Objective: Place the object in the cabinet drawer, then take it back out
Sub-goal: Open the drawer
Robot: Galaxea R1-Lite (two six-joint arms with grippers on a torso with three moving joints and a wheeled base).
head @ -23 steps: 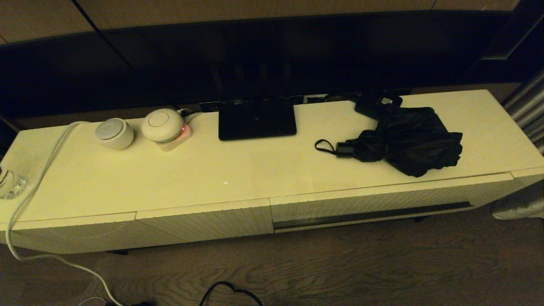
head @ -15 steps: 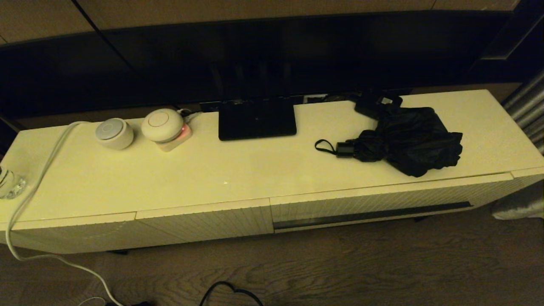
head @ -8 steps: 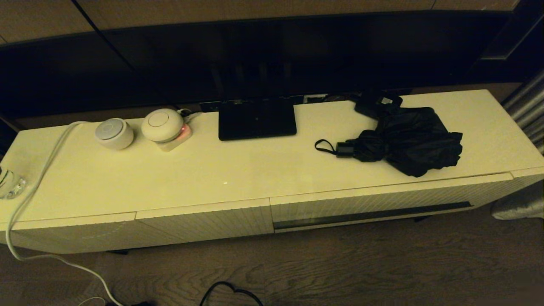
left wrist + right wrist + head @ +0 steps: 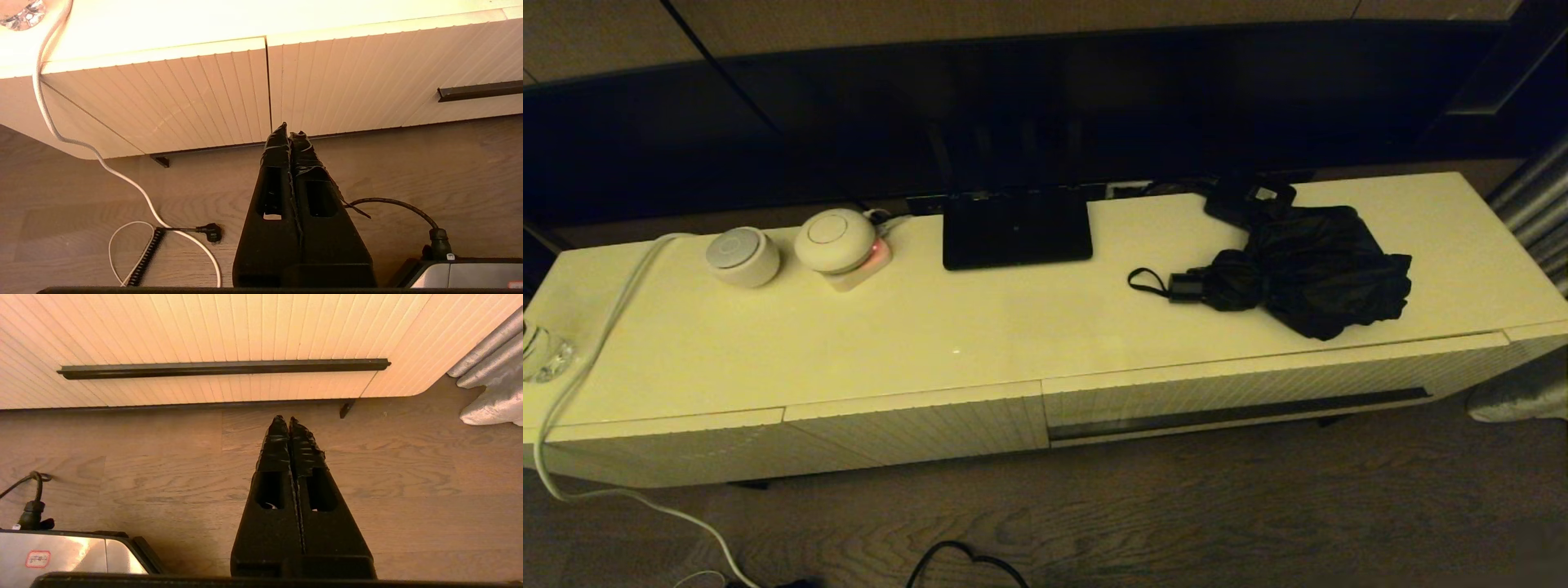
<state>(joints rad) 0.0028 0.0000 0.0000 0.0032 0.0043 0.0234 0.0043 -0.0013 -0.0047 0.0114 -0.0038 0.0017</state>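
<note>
Umbrella [image 4: 1307, 273] first: the black folding one lies on the cream cabinet top [image 4: 980, 327], toward the robot's right, its loose fabric bunched in a heap and its short handle and thin wrist loop pointing toward the middle of the cabinet. Across the last second and a half it has not shifted at all, and nothing else in the head view has moved either, so the only news is that nothing has started. Just behind the fabric, touching or nearly so, sits a small black box with a white label [image 4: 1250, 200].

Directly below the umbrella is the cabinet drawer [image 4: 1258, 392], fully closed, its ribbed front flush with the narrower ribbed front [image 4: 915, 425] beside it; the dark slot [image 4: 222, 368] along its lower edge is plain in the right wrist view. By my reading the task is at its very beginning: the drawer must be pulled open before the umbrella can go in.

Neither arm shows in the head view. The right gripper [image 4: 289, 421] hangs low over the wooden floor [image 4: 163, 465] in front of the drawer, fingers pressed together and holding nothing. The left gripper [image 4: 289, 127] is likewise clenched and empty, low before the seam between the two ribbed fronts.

Farther to the left on the top stand a flat black stand plate [image 4: 1017, 229], two round white devices [image 4: 792, 245] and a white cable [image 4: 596, 327] trailing to the floor.
</note>
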